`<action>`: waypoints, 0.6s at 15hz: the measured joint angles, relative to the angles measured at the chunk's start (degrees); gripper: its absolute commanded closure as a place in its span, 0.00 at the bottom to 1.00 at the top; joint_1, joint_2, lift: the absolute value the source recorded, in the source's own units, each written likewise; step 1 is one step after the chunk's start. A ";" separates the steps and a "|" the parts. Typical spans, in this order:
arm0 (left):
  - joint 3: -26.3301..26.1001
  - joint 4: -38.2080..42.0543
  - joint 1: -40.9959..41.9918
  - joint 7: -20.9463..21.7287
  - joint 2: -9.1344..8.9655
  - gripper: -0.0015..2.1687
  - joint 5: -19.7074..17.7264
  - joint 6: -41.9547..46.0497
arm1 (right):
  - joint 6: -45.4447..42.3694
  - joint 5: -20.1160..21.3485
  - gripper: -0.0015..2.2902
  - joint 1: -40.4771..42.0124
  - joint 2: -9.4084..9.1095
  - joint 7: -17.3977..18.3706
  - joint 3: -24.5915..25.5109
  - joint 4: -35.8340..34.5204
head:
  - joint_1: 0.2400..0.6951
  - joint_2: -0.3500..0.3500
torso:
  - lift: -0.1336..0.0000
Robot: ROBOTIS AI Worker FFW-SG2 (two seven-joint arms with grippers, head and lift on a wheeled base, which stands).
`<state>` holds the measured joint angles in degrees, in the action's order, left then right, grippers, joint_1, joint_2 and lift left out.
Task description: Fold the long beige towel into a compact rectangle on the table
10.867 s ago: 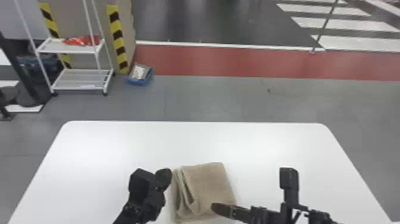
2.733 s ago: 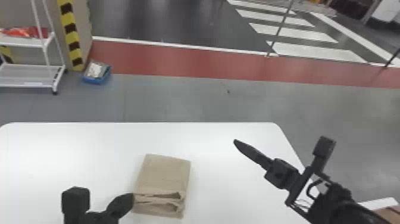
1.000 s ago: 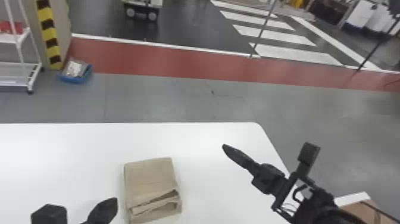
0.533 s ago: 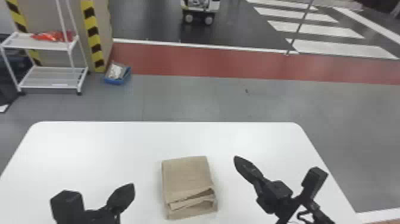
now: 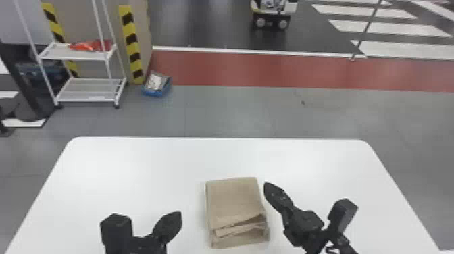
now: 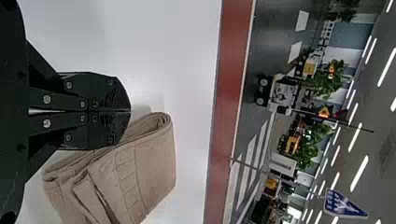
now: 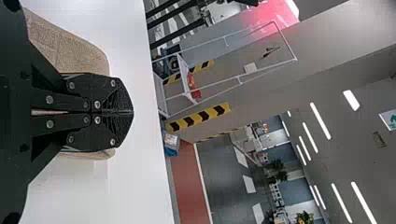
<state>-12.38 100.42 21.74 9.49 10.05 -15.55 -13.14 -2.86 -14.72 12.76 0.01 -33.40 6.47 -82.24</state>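
Note:
In the head view the beige towel (image 5: 234,202) lies folded into a thick, nearly square stack, its layered edges toward the robot. My left gripper (image 5: 175,221) is to the left of it, apart from it. Close beside the towel's right edge is my right gripper (image 5: 272,193). The left wrist view has my left gripper (image 6: 130,111) shut with nothing between its fingers, the towel (image 6: 152,163) beyond it. Seen from the right wrist, my right gripper (image 7: 132,112) is also shut and empty, covering part of the towel (image 7: 70,46).
The white table (image 5: 135,169) extends around the towel on both sides. Beyond its far edge, on the floor, stand a white shelf rack (image 5: 87,89) and a blue bin (image 5: 157,86). A small wheeled robot (image 5: 272,13) is farther back.
The head view has swung left, shifting table and towel rightward in it. My right gripper is now much nearer the towel's right side than before. The towel's folded shape looks unchanged over the last second.

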 measured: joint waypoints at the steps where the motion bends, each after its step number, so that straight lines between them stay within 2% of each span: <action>1: -0.27 -0.29 -0.14 -0.01 -0.07 0.85 0.17 0.00 | 0.54 0.42 0.72 -0.49 0.00 0.00 -0.24 0.68 | 1.00 0.36 | 1.00; 5: -1.09 -1.25 -0.76 -0.01 -0.11 0.85 0.37 0.12 | 6.65 1.51 0.72 -2.21 -0.01 -2.03 0.09 2.87 | 1.00 0.37 | 1.00; 9: -1.98 -1.35 -1.08 -0.17 -0.21 0.85 0.91 0.02 | 9.82 0.79 0.72 -0.88 -0.01 -4.23 0.63 2.24 | 1.00 0.36 | 1.00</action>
<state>-14.36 99.07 20.66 9.32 9.85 -14.64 -13.13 6.96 -13.93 11.89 0.00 -37.63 7.10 -79.99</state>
